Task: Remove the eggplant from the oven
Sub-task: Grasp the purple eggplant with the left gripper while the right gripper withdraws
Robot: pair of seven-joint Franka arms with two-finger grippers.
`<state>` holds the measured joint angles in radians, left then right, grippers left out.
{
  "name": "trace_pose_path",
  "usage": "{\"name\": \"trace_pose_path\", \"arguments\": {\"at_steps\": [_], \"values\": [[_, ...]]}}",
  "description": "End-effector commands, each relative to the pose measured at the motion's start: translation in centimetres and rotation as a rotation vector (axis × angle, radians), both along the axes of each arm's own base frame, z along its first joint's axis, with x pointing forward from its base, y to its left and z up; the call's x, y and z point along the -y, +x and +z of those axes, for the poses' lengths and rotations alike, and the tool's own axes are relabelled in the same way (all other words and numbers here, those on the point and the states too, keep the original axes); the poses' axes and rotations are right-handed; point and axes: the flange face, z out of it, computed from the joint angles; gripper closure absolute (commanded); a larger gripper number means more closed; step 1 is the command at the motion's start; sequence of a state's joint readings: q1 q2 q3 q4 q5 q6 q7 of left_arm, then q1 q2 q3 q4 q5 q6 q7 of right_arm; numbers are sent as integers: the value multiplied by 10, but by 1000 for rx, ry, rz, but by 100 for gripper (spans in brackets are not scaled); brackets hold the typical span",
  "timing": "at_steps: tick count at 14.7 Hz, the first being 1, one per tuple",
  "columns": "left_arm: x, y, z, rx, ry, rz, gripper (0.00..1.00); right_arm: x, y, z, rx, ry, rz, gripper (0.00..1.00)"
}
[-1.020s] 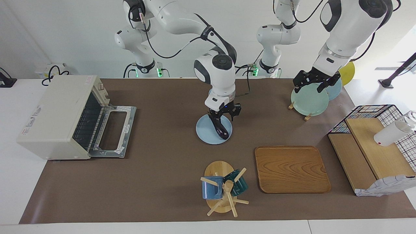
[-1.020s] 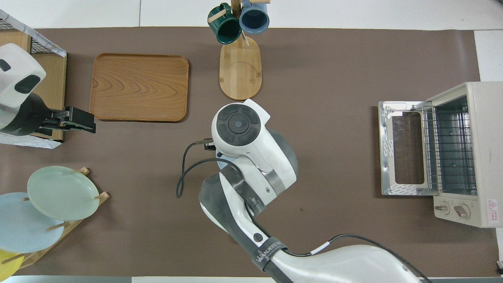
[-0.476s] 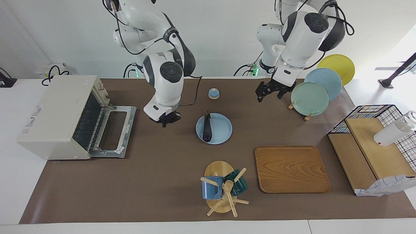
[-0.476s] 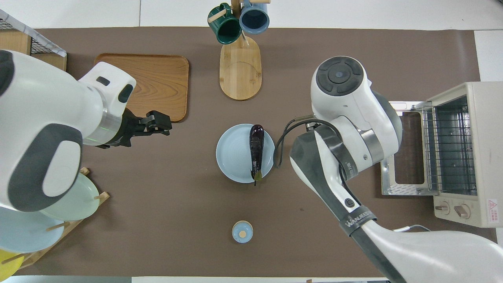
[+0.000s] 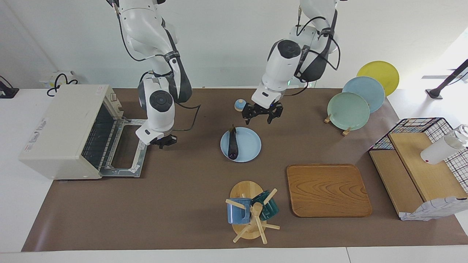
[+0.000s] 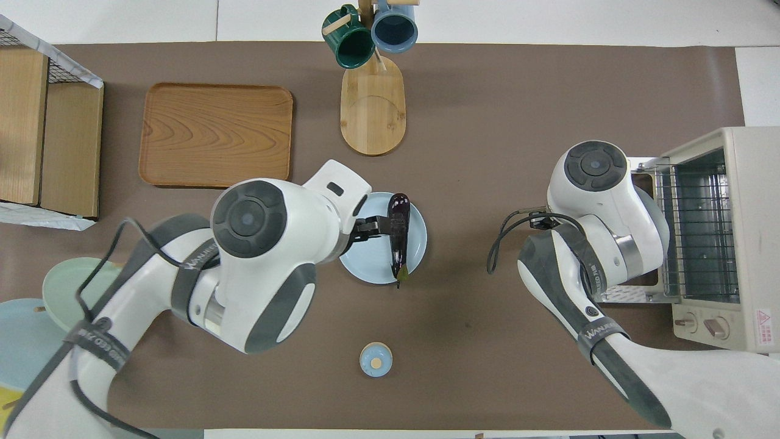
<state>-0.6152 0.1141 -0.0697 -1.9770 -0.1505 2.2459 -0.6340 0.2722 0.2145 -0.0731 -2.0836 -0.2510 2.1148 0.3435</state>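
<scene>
eggplant [image 5: 233,143] on plate [image 5: 250,146], right jaws closed (empty), left spread

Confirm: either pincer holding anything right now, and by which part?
Nothing is held. The eggplant lies free on the blue plate. The left pincer hangs open above the table; the right pincer, shut and empty, is by the oven door.

A dark band [image 6: 594,334] wrapping around the right arm is showing white capital letters that seem to spell "WANJEED", and a like band [image 6: 91,344] on the left arm is carrying lettering too broken to make out. The oven [image 6: 737,238] is wearing a red warning triangle sticker [image 6: 763,318] beside its knobs; the print under it is staying unreadable.
</scene>
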Motion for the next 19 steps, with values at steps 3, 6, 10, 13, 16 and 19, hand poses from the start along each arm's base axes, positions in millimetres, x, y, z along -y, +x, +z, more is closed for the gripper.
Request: {"name": "trace_pose_path", "arguments": {"at_steps": [3, 6, 10, 13, 16, 19], "values": [[49, -13, -70, 59, -41, -62, 0, 41, -12, -14, 30, 6, 43, 97], [65, -12, -100, 69, -35, -110, 0, 46, -12, -14, 27, -11, 60, 97], [70, -16, -108, 76, -40, -119, 0, 48, -11, -13, 11, -67, 134, 97], [72, -14, -121, 89, -47, -112, 0, 50, 0, 7, -40, -106, 190, 97], [67, -9, -124, 93, -48, -103, 0, 59, 17, 42, -83, -121, 248, 97], [65, -5, -129, 96, -46, -97, 4, 79, 25, 68, -89, -130, 219, 97]]}}
